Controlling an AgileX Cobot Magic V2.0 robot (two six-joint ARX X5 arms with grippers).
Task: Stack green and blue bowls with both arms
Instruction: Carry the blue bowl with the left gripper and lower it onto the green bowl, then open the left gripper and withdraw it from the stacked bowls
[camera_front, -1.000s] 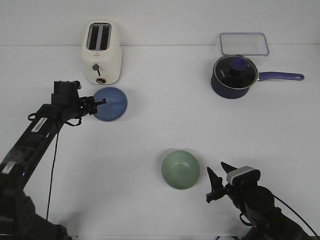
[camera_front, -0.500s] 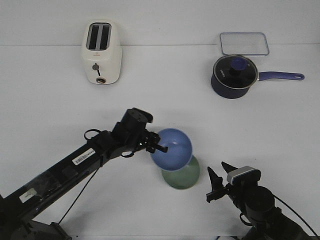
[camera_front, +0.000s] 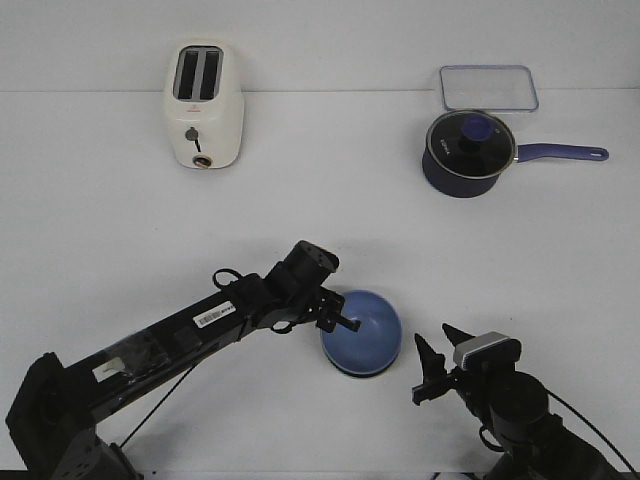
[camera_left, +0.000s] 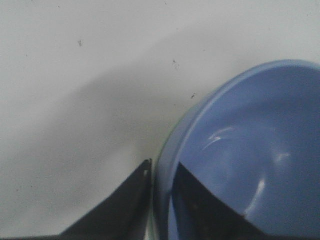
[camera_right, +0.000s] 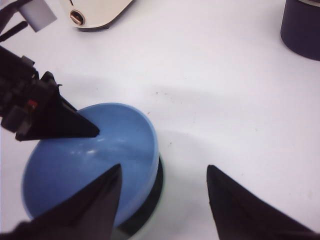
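The blue bowl (camera_front: 366, 332) sits on top of the green bowl (camera_front: 357, 373), which shows only as a thin dark-green edge under it, at the front middle of the table. My left gripper (camera_front: 345, 322) is shut on the blue bowl's left rim, one finger inside and one outside, as the left wrist view (camera_left: 162, 167) shows. A sliver of green (camera_left: 166, 142) shows under the rim (camera_left: 240, 150). My right gripper (camera_front: 432, 335) is open and empty just right of the bowls. In the right wrist view (camera_right: 164, 167) the blue bowl (camera_right: 90, 155) lies by one finger.
A cream toaster (camera_front: 203, 105) stands at the back left. A dark blue lidded saucepan (camera_front: 468, 150) stands at the back right, with a clear flat container (camera_front: 488, 87) behind it. The toaster (camera_right: 97, 12) and saucepan (camera_right: 302, 22) also show in the right wrist view.
My left arm carried the blue bowl from beside the toaster to the front middle and lowered it onto the green bowl, now almost hidden. The right arm has not moved.
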